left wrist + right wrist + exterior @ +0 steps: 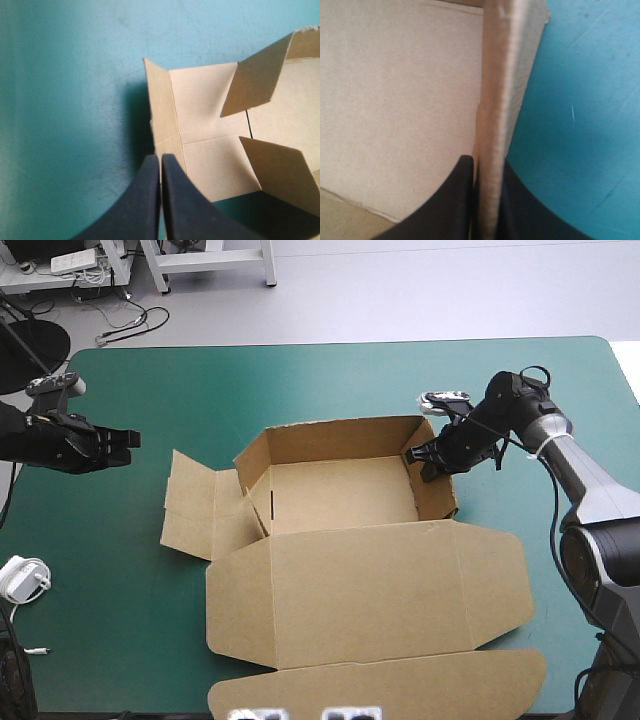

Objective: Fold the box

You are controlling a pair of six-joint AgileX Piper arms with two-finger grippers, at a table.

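Pincer of the right arm [424, 458] is clenched on the raised right wall of the one brown box [370, 590], with one black finger [447, 207] inside the wall and one outside. Left pincer [161, 159] is pressed together on nothing, near the flat left panel of the box. The box sits in the middle of the teal-green tabletop [120, 640], its wide lid lying flat toward the near edge.

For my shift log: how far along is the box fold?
Done: the box has its far wall and right wall up. In hand: the right hand shut on the right wall. Remaining: the left panel lies flat, the left hand shut, clear of it; the lid lies flat.
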